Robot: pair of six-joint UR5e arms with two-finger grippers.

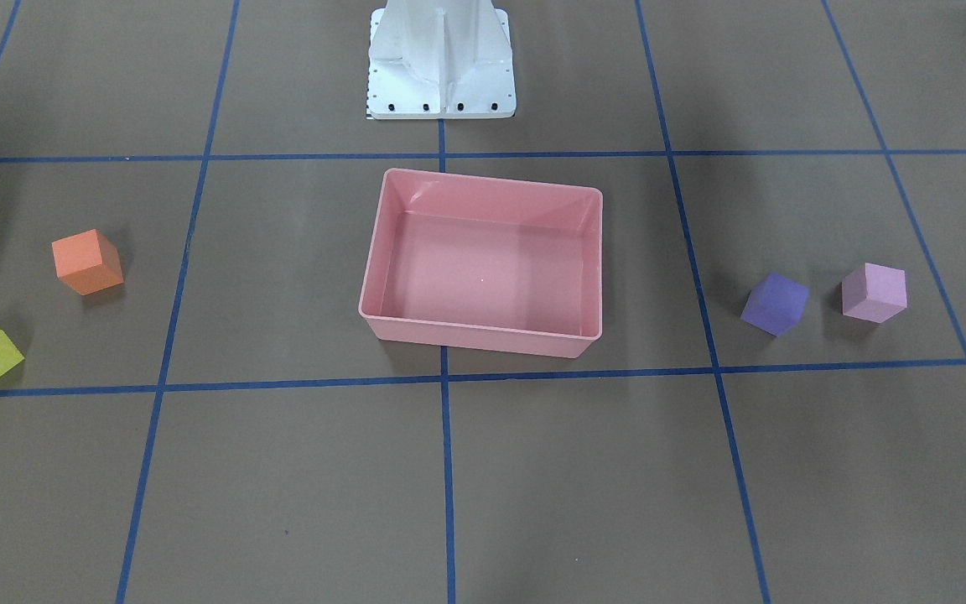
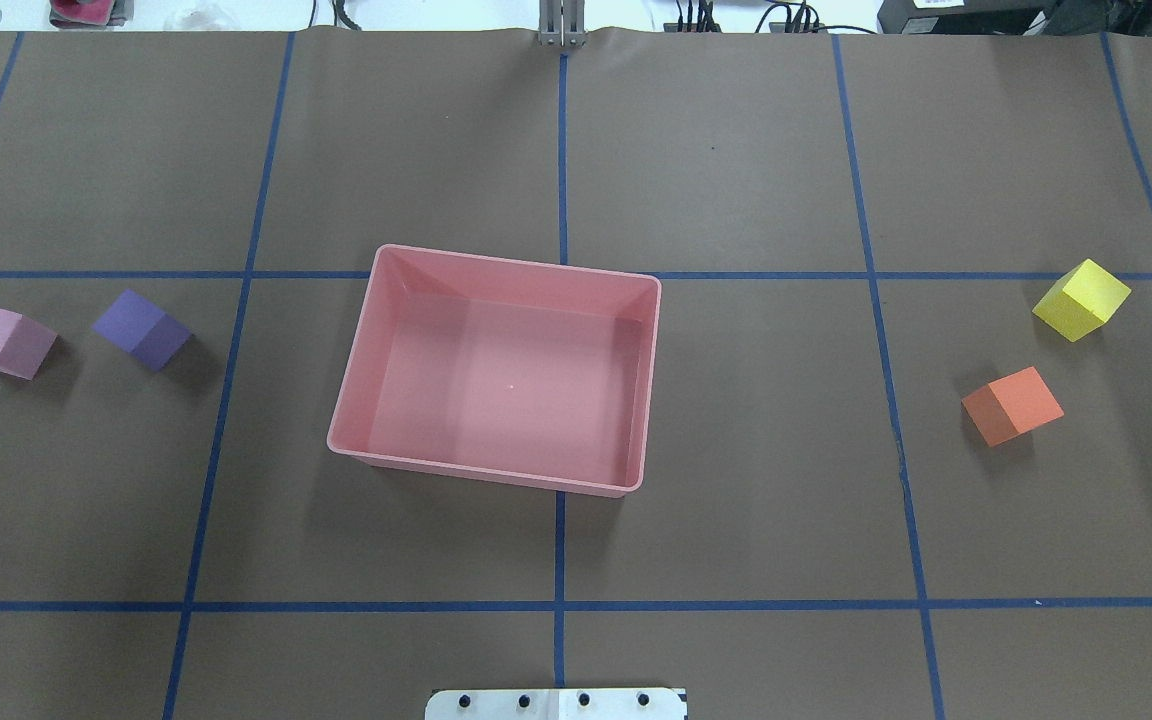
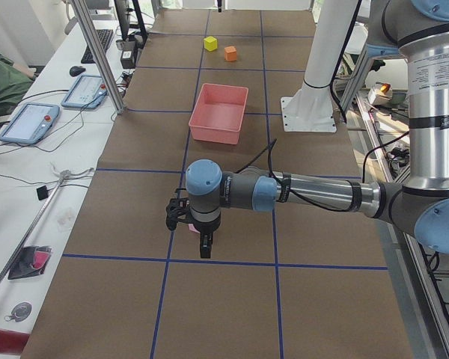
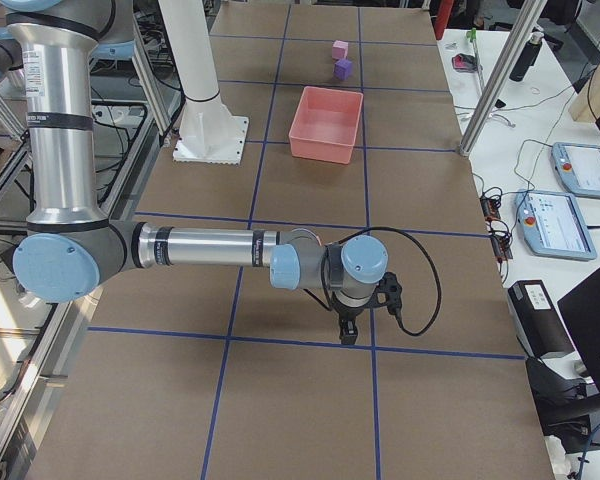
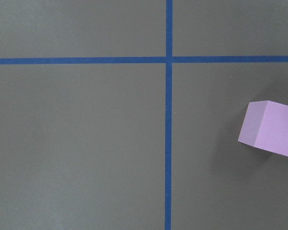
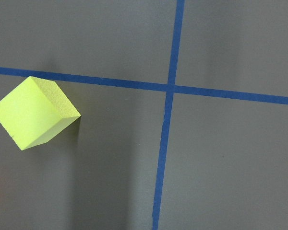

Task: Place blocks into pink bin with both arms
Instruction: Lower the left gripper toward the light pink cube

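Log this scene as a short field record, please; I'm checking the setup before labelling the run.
pink bin: table centre, empty
orange block: on table, robot's right of bin
yellow block: on table, farther right than orange
dark purple block: on table, robot's left of bin
pink-lilac block: on table, farther left than purple
left gripper: above table near pink-lilac block; open or shut unclear
right gripper: above table near yellow block; open or shut unclear

Grey tube arms [image 3: 322,196] w/ lt-blue joint caps [image 3: 203,178], white bolted base [image 1: 441,63].
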